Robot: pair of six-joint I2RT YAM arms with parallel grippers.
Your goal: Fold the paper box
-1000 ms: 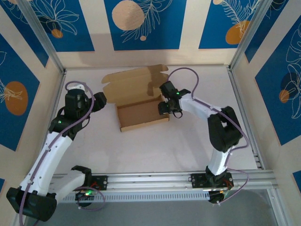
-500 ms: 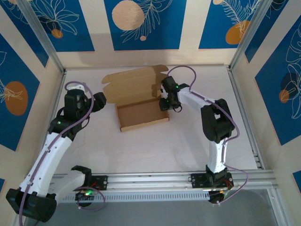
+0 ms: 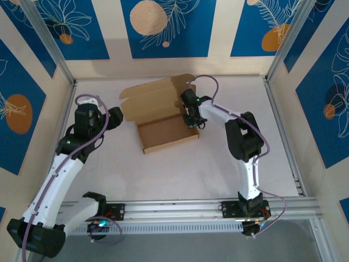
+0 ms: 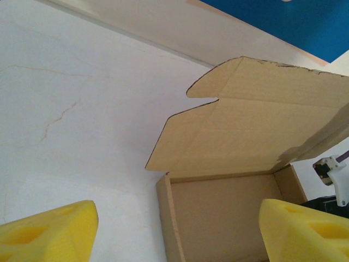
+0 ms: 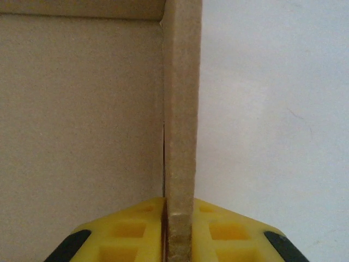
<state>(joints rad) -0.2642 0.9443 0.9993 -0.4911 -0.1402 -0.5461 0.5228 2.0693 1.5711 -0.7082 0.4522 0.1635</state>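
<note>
On the counter (image 3: 180, 174) the paper box (image 3: 166, 134) sat with its walls up. The right tool (image 5: 178, 226) pinched its right wall; the left tool (image 3: 115, 117) hung open beside its left end. Farther back, the lid (image 3: 155, 95) stood raised. The likely next move was to steady the box and swing the lid down.

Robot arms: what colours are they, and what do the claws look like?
The left arm and right arm are white tubes with chunky black joints. A thin purple cable loops along each, and little green lights glow on them. The left claw and right claw have bright yellow fingertips with hollow pockets.
</note>
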